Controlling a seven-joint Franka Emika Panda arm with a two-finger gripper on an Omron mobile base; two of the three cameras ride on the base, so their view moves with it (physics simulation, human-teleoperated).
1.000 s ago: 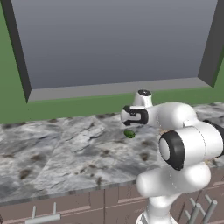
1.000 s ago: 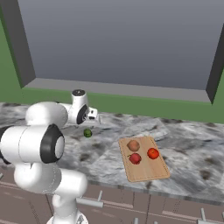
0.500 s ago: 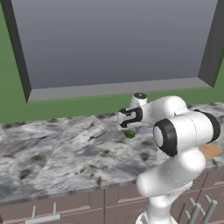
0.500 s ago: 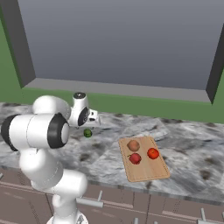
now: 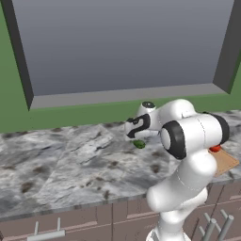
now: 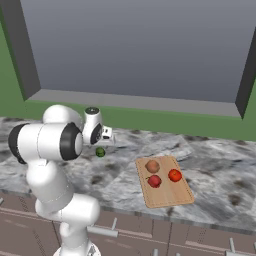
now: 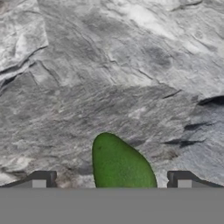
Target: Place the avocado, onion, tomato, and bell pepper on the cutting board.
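Cutting board point(image 6: 167, 196): right part of the marble counter point(image 6: 220, 165), near its front edge, long axis running near to far.
On the board: bell pepper point(image 6: 154, 181) nearest, tomato point(image 6: 175, 175) just right of it, onion point(image 6: 152, 166) farthest.
Avocado point(image 7: 121, 166): on bare counter, well left of the board, lying flat; in the hand view its long axis runs away from the camera, leaning slightly left.
Gripper point(image 7: 111, 183): low over the avocado, fingers point(image 7: 42, 179) spread wide either side of it, apart from its skin.
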